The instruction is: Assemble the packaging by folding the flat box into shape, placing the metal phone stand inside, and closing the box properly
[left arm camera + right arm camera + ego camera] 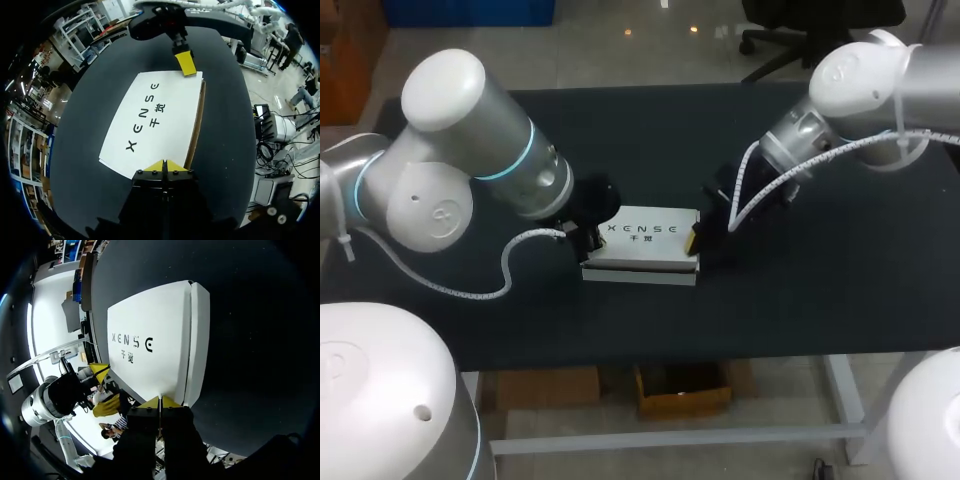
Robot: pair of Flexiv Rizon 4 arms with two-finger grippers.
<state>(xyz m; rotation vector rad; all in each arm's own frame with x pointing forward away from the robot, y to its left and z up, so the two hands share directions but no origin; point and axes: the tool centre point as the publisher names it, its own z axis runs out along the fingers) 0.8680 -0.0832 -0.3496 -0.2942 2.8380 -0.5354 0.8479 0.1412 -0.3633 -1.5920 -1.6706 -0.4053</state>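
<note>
Box: A white box is lying flat in the middle of the black desk, its printed face upward. It is already folded into shape, because some height is seen at its near side.

Lid: The lid is laid down over the body. Along 1 long side a brown edge remains visible, so the closing is judged as not fully finished.

Metal phone stand: It is not seen in any view. Whether it is already inside the box cannot be told.

Left jaws: They are placed at the left end of the box. The 2 yellow tips are pressed together with no gap, and they touch the edge of the lid. If a thin flap is pinched between them cannot be told.

Right jaws: They are placed at the right end of the box. The yellow tips are closed together in the same way, against the edge of the box.

Progress: The folding is done. The last part, pressing the lid down properly, is judged to be left.
</note>
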